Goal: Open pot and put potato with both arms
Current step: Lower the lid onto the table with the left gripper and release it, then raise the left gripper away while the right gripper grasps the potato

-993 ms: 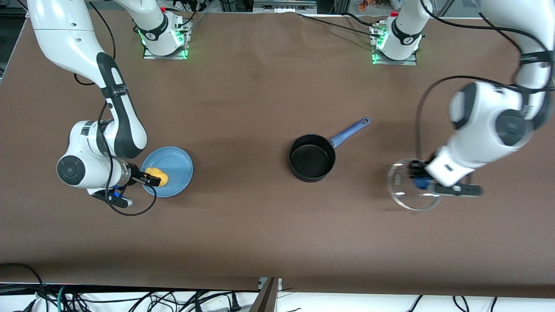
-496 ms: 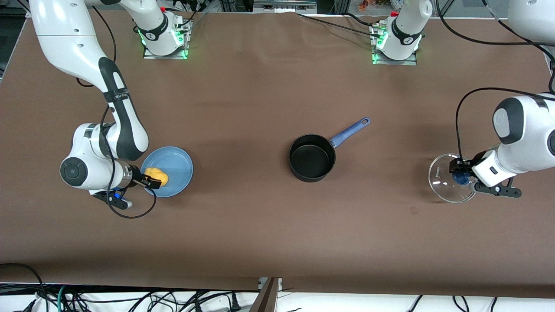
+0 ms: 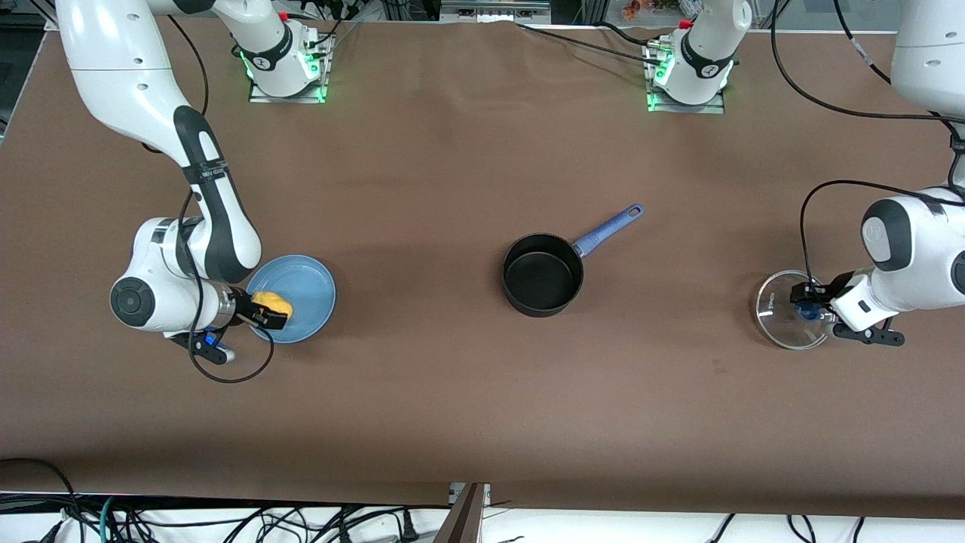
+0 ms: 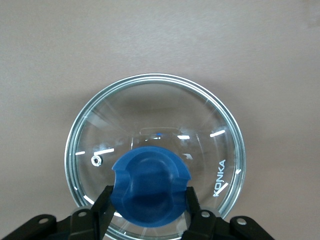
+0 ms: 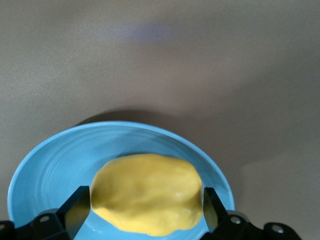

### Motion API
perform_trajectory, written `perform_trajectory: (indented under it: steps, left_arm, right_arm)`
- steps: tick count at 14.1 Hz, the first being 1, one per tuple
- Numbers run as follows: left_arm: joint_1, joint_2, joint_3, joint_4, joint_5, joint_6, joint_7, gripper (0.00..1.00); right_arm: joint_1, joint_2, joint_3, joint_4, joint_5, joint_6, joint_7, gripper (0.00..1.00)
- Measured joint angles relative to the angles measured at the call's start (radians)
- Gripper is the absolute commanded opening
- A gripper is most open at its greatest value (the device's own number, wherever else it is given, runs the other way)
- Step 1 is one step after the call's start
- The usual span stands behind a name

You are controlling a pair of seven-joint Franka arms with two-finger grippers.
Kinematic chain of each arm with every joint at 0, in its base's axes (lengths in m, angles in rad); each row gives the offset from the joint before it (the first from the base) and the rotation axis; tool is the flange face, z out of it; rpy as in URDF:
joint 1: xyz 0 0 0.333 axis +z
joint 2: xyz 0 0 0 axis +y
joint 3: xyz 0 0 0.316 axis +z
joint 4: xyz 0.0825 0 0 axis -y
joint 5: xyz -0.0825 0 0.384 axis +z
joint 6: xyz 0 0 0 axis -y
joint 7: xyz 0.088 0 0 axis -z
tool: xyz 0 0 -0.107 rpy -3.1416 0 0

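Right gripper: open around potato over blue plate, pot at 3 o'clock. Left gripper: closed on glass lid by its knob. Potato judged light, firm, slightly slippery; best gripped mid-body.

From the front view you look steeply down across the whole worktop, facing both arm bases, with the pot near the middle. Your left wrist view looks close down onto the glass lid, which also shows toward the left arm's end from the pot. Your right wrist view sits close over the plate, shared toward the right arm's end.
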Motion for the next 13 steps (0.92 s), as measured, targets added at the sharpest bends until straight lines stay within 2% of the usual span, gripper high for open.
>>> perform_trajectory:
  steps: [1, 3, 5, 6, 7, 8, 11, 13]
  left_arm:
    - [0.006, 0.008, 0.000, 0.000, 0.000, 0.007, 0.002, 0.81]
    - [0.008, 0.008, 0.000, 0.007, 0.000, 0.008, 0.002, 0.86]
    - [0.008, 0.002, -0.002, 0.034, 0.000, -0.020, 0.002, 0.86]
    - [0.008, -0.007, -0.004, 0.055, 0.000, -0.058, 0.002, 0.86]
    - [0.007, -0.019, -0.007, 0.076, 0.000, -0.103, 0.002, 0.91]
    - [0.006, -0.033, -0.010, 0.102, 0.000, -0.153, 0.002, 1.00]
    - [-0.021, -0.096, -0.018, 0.216, -0.003, -0.363, -0.008, 1.00]
    - [-0.060, -0.164, -0.023, 0.278, -0.005, -0.482, -0.091, 1.00]
  right_arm:
    - [0.000, 0.000, 0.000, 0.000, 0.007, 0.000, 0.001, 0.96]
    - [0.000, 0.000, 0.000, 0.000, 0.012, 0.000, 0.002, 0.87]
    - [0.000, -0.001, 0.000, 0.001, 0.013, 0.000, 0.003, 0.82]
    - [0.000, -0.002, 0.000, 0.001, 0.013, -0.001, 0.004, 0.77]
    - [-0.001, -0.001, 0.000, 0.001, 0.014, -0.001, 0.004, 0.72]
    - [-0.001, -0.002, -0.001, 0.001, 0.014, -0.001, 0.004, 0.69]
    - [-0.001, -0.002, -0.001, 0.001, 0.014, -0.002, 0.005, 0.66]
    - [-0.001, -0.002, -0.001, 0.003, 0.014, -0.001, 0.005, 0.66]
